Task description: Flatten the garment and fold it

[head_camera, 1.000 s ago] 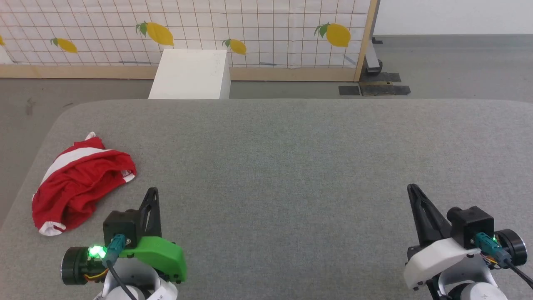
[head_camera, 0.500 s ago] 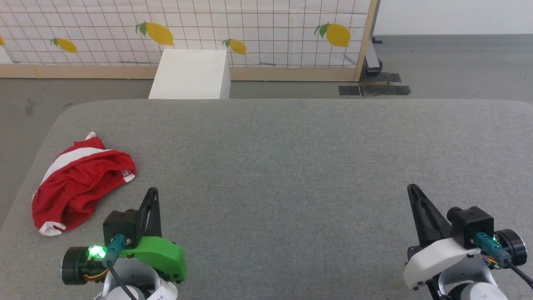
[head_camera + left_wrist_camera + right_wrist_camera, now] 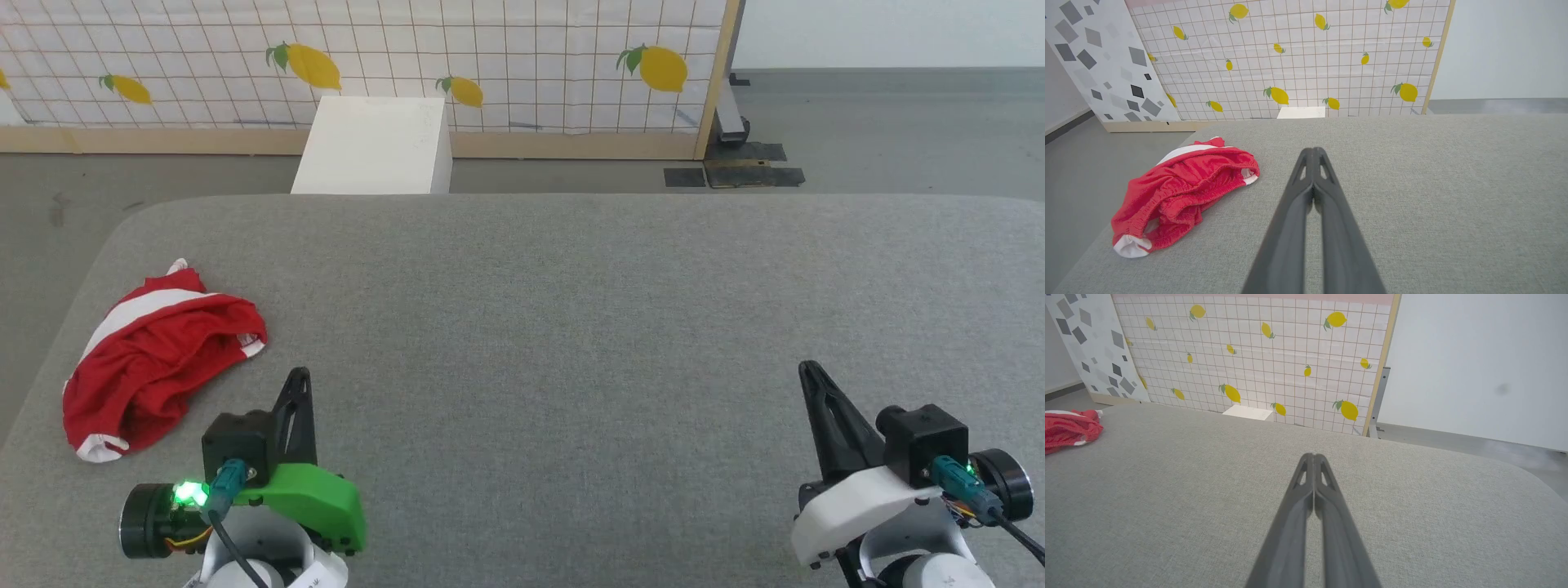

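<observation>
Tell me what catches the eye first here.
Crumpled bright red fabric shorts with white stripes lie bunched and untouched near the left edge of the grey cloth-covered table. The left gripper and right gripper are shut and empty at the near side; a lemon-printed grid panel stands behind.

This one's a robotics test lab dressed as a set, not a home. Straight ahead of the left gripper (image 3: 300,374), past the grey cloth-covered table (image 3: 571,327), there's a lemon-print backdrop panel (image 3: 506,57) in a bare wooden frame, with a white box (image 3: 371,147) at its foot. Ahead of the right gripper (image 3: 808,367): plain white wall (image 3: 1474,367), grey floor (image 3: 898,131), dark floor patches (image 3: 684,176). Far out to the left gripper's left, a second panel (image 3: 1098,61) speckled with grey shapes.
</observation>
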You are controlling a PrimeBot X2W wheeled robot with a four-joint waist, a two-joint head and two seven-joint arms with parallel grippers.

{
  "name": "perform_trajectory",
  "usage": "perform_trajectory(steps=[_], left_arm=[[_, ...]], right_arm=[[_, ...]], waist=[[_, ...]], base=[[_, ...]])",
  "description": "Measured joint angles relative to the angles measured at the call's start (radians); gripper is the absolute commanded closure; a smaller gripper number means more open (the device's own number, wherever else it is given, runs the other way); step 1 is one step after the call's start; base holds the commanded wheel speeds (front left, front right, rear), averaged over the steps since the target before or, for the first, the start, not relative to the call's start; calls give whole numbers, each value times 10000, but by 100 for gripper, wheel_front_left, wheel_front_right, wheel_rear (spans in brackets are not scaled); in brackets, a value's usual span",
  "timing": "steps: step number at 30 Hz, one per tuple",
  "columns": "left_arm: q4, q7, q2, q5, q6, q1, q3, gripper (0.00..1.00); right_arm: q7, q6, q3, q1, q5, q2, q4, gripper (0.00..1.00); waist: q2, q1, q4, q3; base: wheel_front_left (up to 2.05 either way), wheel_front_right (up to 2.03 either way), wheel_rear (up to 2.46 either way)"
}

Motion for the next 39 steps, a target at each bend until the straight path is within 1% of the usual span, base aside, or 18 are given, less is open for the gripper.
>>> perform_trajectory(steps=[26,27,39], left_arm=[[0,0,0,0,0,0,-2,100],[0,0,0,0,0,0,-2,0],[-2,0,2,-61,0,-3,-50,0]], right_arm=[[0,0,-2,0,0,0,0,100],[0,0,0,0,0,0,0,0],[0,2,-2,5,2,-6,0,0]], waist=[[0,0,0,0],[0,0,0,0],[0,0,-3,0]], base=[[0,0,0],[0,0,0],[0,0,0]])
